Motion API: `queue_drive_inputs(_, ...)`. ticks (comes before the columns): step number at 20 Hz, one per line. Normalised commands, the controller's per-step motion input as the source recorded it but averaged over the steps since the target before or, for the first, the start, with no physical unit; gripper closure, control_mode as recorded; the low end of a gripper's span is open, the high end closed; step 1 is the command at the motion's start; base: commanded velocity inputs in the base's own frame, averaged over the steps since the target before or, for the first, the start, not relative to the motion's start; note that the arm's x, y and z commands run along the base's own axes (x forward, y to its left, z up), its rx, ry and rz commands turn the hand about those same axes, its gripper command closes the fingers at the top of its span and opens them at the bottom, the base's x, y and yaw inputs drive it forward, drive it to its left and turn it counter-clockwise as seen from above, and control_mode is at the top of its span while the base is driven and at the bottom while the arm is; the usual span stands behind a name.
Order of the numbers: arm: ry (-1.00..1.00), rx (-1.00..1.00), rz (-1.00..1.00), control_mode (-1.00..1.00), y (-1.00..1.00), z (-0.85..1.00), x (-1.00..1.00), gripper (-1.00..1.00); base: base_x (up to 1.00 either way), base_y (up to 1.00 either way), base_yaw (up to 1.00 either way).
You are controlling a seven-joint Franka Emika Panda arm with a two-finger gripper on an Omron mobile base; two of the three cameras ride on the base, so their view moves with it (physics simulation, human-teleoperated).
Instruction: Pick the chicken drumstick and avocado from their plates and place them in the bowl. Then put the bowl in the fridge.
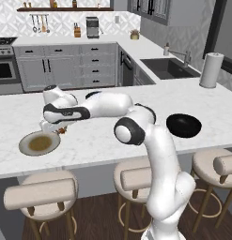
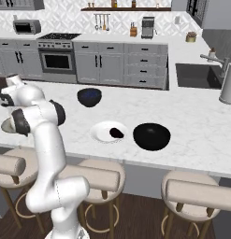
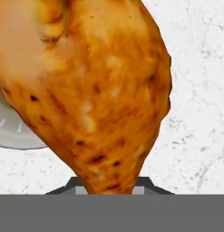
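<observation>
The end effector (image 1: 61, 131) is clamped on the chicken drumstick (image 3: 93, 90), lifted just off the tan plate's (image 1: 39, 143) edge so it can travel across the table (image 1: 192, 101) to the bowl (image 2: 89, 96)

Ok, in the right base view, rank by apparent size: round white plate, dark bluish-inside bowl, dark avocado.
1. Round white plate.
2. Glossy dark bowl, bluish inside, though it sits farther back.
3. Nearly black avocado on that plate.

The orange-brown drumstick (image 3: 90, 90) hangs just above the tan plate (image 1: 39, 143). The dark avocado (image 2: 117, 133) lies on the white plate (image 2: 102, 131), beside the black bowl (image 2: 152, 136).
</observation>
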Motion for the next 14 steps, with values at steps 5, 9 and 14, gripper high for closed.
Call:
queue_drive_inputs(5, -0.18, 0.27, -0.13, -1.00, -1.00, 0.12, -0.11, 1.00, 0.00, 0.00, 0.00)
queue_drive_inputs(9, -0.06, 0.27, -0.14, -1.00, -1.00, 0.44, 0.01, 1.00, 0.00, 0.00, 0.00)
queue_drive_inputs(14, 0.00, 0.27, -0.17, -1.00, -1.00, 0.62, 0.11, 1.00, 0.00, 0.00, 0.00)
